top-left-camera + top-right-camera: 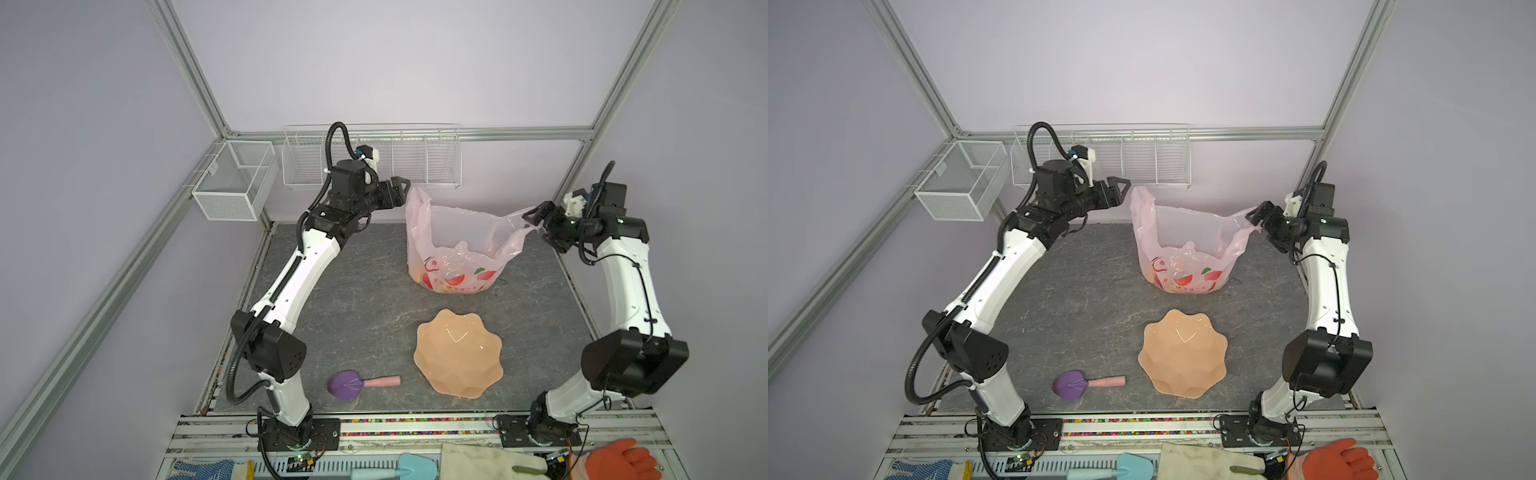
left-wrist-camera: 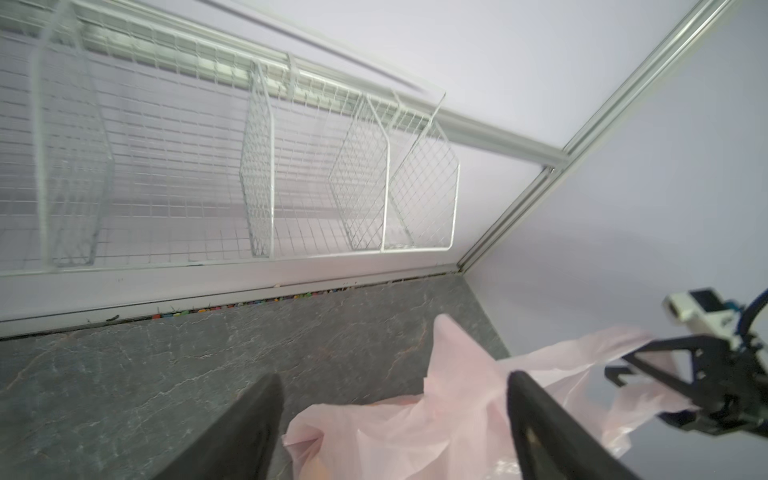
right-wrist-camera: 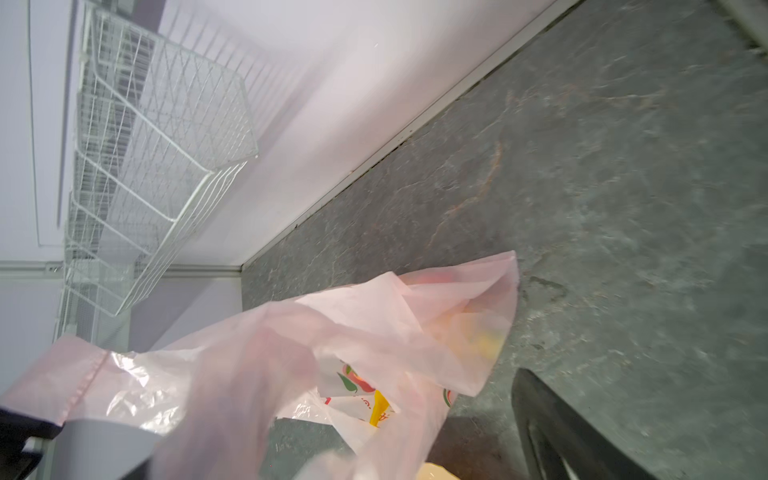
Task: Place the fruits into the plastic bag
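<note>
Left gripper (image 1: 403,189) hovers with its fingers spread wide just beside the upright left handle loop of the plastic bag (image 1: 453,245), clamping nothing. In the left wrist view the two dark fingers (image 2: 249,419) stand far apart, with pink film lying loose between and below them. Right gripper (image 1: 535,226) is likewise spread open at the bag's other handle, which stretches out sideways to it, the film passing between the parted fingers (whether it hangs on one finger or merely brushes it I cannot tell). The bag stands with its mouth gaping on the grey table (image 1: 353,291), toward the rear and right of centre in both top views. Fruits (image 3: 486,338) show only as blurred yellow-orange patches through the film low in the bag. Nearer the front, apart from the bag, sits the peach wavy-edged bowl (image 1: 459,353), and to its left lies the purple scoop (image 1: 345,384), its pink handle pointing toward the bowl.
</note>
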Available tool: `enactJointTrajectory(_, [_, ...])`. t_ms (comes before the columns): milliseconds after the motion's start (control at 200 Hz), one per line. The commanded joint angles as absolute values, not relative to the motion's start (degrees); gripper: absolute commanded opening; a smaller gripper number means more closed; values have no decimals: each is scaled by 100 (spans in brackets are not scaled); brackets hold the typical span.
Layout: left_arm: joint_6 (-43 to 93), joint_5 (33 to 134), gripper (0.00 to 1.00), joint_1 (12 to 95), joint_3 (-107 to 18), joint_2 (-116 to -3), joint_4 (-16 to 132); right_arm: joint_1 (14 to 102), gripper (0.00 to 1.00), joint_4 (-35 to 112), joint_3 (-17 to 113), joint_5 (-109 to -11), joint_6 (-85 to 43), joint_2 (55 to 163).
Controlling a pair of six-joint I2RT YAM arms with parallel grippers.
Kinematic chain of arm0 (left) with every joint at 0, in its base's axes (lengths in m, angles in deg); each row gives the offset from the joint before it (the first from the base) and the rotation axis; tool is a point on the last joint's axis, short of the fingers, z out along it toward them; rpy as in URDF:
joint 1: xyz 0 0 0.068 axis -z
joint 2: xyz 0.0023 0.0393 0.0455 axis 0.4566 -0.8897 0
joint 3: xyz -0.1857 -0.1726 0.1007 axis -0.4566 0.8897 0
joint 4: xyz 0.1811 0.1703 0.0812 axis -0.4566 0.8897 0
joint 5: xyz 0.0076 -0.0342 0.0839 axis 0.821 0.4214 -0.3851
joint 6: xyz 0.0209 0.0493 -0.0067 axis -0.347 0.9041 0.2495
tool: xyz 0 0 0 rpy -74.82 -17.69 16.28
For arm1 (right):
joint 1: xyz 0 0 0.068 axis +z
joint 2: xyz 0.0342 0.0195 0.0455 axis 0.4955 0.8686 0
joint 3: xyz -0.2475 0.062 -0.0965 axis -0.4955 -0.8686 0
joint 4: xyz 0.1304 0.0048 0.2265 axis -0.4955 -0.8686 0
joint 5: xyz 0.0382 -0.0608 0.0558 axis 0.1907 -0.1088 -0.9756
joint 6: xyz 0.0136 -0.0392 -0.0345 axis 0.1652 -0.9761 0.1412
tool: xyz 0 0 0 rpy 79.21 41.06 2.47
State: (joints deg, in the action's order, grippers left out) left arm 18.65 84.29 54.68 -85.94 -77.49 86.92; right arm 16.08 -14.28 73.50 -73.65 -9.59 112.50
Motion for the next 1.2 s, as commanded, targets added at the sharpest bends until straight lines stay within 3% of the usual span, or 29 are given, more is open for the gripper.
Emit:
enactJointTrajectory(0, [1642,8162,91,5294,-8533,-7122,8702,1312,90,-2140,7335,-6894,-1185,10580])
enactJointTrajectory(440, [1836,7985,95,5194,-7468,-5593,9797,1057,88,-3141,5353,-7177,-1341,8637])
enactJointTrajectory(605, [1817,8150,95,5191,-6664,-4983,10275,1060,89,-3156,3722,-7250,-896,7666])
enactJointTrajectory(795, [1554,8727,90,5245,-5234,-4168,10831,1062,91,-3398,2748,-7405,-838,7061])
enactJointTrajectory(960, [919,8715,84,6274,-3542,-3661,10639,1059,88,-3335,2201,-7468,-929,6694])
enactJointTrajectory(1195, [247,8880,70,7432,-2659,-4606,9459,1057,88,-3088,2341,-7641,-975,6790])
